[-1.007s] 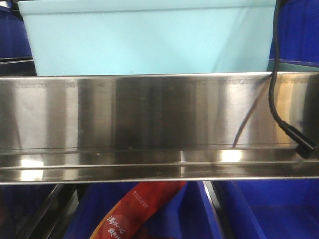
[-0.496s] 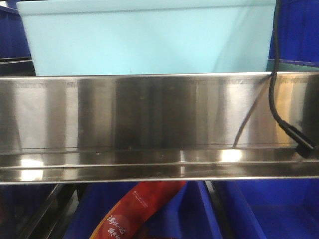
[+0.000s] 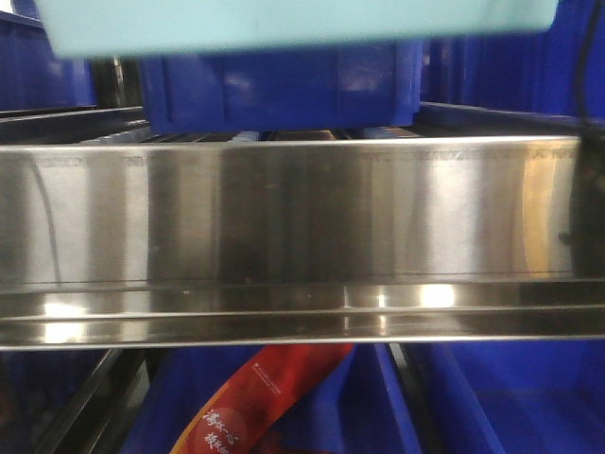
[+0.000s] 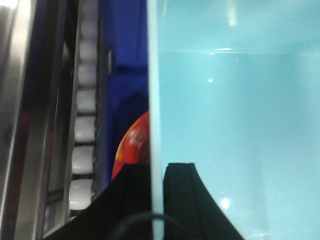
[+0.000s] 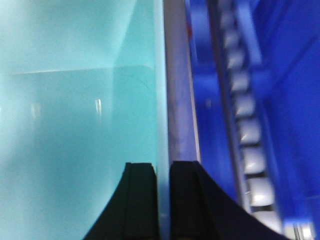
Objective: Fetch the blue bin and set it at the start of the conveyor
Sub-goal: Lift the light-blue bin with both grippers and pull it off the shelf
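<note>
Blue bin [image 3: 293,24] hangs clear above the steel shelf rail [image 3: 302,218], left fingers [image 4: 134,190] & right fingers [image 5: 140,187] each pinched on a side wall, so lift level, arms in sync, grip firm, & back out w/o clipping the rail.

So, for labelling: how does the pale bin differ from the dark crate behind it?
Colour: the blue bin is pale turquoise, the dark crate royal blue. Pose: the bin hangs above the steel rail, its walls clamped by the left gripper and right gripper; the crate sits lower, ungripped. Both look plastic.
</note>
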`<state>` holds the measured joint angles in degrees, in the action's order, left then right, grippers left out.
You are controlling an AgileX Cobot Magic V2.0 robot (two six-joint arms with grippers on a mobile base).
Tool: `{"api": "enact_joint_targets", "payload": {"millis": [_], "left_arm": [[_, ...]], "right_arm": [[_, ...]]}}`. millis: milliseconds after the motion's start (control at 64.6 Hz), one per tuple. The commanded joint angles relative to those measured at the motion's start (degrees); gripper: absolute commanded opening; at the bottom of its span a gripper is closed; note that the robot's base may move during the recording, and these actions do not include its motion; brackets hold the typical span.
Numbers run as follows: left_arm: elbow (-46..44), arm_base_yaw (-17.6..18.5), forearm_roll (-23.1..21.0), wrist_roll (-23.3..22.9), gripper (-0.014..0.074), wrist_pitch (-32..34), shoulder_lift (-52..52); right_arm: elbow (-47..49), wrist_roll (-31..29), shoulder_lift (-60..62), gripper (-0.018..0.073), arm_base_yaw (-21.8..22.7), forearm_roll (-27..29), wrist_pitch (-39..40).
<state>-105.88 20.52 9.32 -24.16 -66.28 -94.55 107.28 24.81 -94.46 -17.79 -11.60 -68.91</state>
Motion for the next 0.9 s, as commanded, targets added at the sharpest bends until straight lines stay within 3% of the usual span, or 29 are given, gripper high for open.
{"api": "enact_joint_targets", "payload": {"millis": [0, 155, 372, 883], "left_arm": [[-2.7, 0.9, 3.1, -0.4, -0.0111, 0.1, 1.6], [-9.0, 2.5, 6.7, -0.4, -0.0111, -0.7, 1.6], [-14.3, 2.6, 8.4, -0.4, -0.0111, -1.6, 1.6], [-14.9, 2.6, 13.0, 0.0, -0.0111, -1.1, 1.6]], "right_arm": [[1.9, 0.2, 2.7, -0.0162, -0.2, -5.6, 1.2], [6.6, -0.5, 3.3, -0.0162, -2.4, -8.4, 1.2], [9.0, -0.7, 3.3, -0.0162, -2.9, -8.4, 1.1], [9.1, -0.7, 2.7, -0.0162, -2.9, -8.4, 5.1]]}}
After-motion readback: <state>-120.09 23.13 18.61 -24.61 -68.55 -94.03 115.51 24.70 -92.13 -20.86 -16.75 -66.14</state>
